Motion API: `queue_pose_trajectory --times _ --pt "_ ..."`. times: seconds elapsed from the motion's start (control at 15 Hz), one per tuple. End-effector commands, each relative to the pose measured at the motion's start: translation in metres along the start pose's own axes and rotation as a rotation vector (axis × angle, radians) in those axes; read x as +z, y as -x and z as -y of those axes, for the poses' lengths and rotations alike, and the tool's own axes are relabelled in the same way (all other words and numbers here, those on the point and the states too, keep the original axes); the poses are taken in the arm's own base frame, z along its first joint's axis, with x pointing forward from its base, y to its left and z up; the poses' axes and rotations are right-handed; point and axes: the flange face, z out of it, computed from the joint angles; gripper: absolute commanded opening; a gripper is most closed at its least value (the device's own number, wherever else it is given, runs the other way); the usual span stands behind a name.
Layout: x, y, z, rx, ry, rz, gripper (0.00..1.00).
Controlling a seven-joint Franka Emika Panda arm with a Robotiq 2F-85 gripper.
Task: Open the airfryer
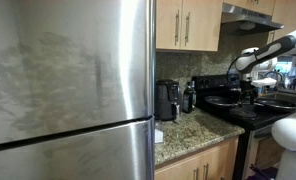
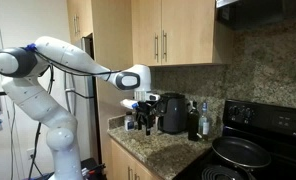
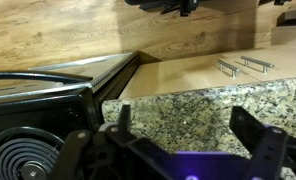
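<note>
Stainless fridge [image 1: 68, 80] doors fill the near side of an exterior view, far bigger than anything else and well off to one side of the end effector [image 2: 140, 121]. Next in size, the white arm [image 2: 78, 58] reaches across the room and bends down at the wrist. The black stove [image 2: 253, 115], with its pans [image 2: 240, 152], lies past the end effector on the side away from the fridge. The granite desk [image 2: 160, 146] lies below and beyond the end effector. On it, near the backsplash, stands the airfryer [image 2: 172, 112], close ahead of the end effector but not touching it. A slim dark item [image 1: 189, 97] stands just beside the airfryer on the stove side. The end effector is empty, and the wrist view shows its fingers [image 3: 250, 135] spread wide with only desk between them.

The airfryer stands upright, so its long axis is vertical. Its front seems to face out from the wall, toward the end effector, though the handle is too small to make out.

The step in hand looks like the approach to the drawer handle. To do it well, bring the wide jaws level with the handle and square to the front. Close fully round it, then pull slowly straight out from the wall, since a light appliance may slide on the desk instead of opening.
</note>
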Motion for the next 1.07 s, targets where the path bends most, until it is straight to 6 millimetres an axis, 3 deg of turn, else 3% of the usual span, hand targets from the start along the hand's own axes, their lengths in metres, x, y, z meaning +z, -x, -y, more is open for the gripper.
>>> queue_pose_trajectory --times 0.0,0.07,0.27,0.47,0.6,0.67,0.8,0.87,0.93,1.0 --pt "0.0 0.0 0.0 0.0 0.0 0.001 1.0" --pt "0.0 0.0 0.0 0.0 0.0 0.001 1.0" --pt "0.004 -0.027 0.059 -0.171 0.097 0.026 1.0" --pt "-0.001 -0.058 0.147 -0.334 0.121 -0.069 1.0" --pt "-0.006 -0.075 0.21 -0.344 0.098 -0.175 1.0" --pt "-0.01 -0.082 0.229 -0.313 0.075 -0.244 1.0" --pt "-0.011 -0.095 0.249 -0.255 0.053 -0.316 1.0" --pt "-0.012 -0.097 0.247 -0.223 0.048 -0.317 1.0" --pt "-0.013 -0.082 0.25 -0.269 0.068 -0.304 1.0" --pt "-0.012 -0.087 0.252 -0.251 0.062 -0.31 1.0"
